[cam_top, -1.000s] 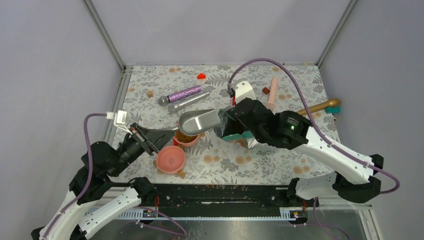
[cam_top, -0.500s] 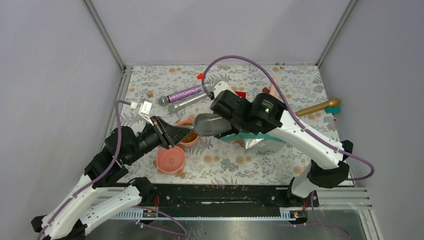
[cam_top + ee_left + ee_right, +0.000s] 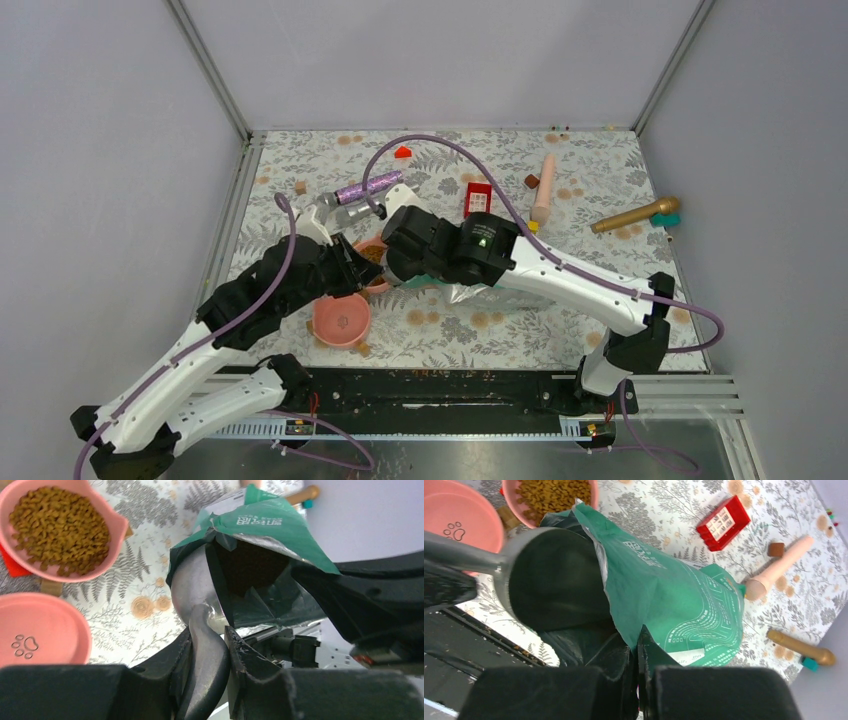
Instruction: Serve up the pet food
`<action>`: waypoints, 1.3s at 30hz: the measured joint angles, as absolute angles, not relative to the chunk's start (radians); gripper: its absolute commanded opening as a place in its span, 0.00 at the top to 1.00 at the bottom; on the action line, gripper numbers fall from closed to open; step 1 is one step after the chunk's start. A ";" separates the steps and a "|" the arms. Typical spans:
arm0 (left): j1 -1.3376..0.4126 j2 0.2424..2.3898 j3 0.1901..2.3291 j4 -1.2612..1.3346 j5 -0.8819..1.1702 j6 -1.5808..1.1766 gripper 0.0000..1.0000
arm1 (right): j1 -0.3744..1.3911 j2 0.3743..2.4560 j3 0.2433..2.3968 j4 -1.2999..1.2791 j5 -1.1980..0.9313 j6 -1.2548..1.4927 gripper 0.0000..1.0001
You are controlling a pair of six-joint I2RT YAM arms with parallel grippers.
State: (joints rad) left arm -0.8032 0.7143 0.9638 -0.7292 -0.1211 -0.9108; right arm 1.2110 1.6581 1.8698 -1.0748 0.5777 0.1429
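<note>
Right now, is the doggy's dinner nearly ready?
Partly. One pink bowl already holds kibble. The left gripper holds the scoop, its cup in the mouth of the green pouch that the right gripper grips. The paw-print bowl is empty, so filling it seems left.

The pouch [image 3: 664,605] is teal-green with white print and silver inside. Brown kibble [image 3: 60,530] fills a pink bowl [image 3: 116,527]. A second bowl [image 3: 60,625], also pink, bears a paw print. The scoop [image 3: 192,587] looks grey, perhaps silver. The bench [image 3: 664,510] is white with grey ferns and peach roses.
</note>
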 measured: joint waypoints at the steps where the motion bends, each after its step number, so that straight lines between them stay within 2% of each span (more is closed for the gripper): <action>1: -0.803 0.726 0.966 -0.746 -0.126 -0.915 1.00 | 1.216 1.658 1.854 -1.052 0.574 0.144 1.00; 6: -0.803 0.788 0.980 -0.794 -0.139 -0.921 1.00 | 1.227 1.658 1.794 -0.966 0.558 0.155 1.00; 12: -0.803 0.917 0.979 -0.729 -0.111 -0.915 1.00 | 1.228 1.620 1.692 -0.832 0.577 0.214 1.00; 17: -0.801 0.999 0.887 -0.531 -0.042 -0.917 1.00 | 1.228 1.557 1.600 -0.741 0.587 0.267 1.00; 32: -0.794 0.951 0.554 0.075 0.126 -1.042 1.00 | 1.227 1.325 1.312 -0.509 0.646 0.368 1.00; 39: -0.797 0.932 0.503 0.221 0.160 -1.129 1.00 | 1.227 1.250 1.252 -0.460 0.665 0.378 1.00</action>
State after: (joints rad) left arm -0.7975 0.9318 0.5034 0.2211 0.1596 -1.1290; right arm 1.2266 1.2495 1.2522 -0.4603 0.6651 0.3779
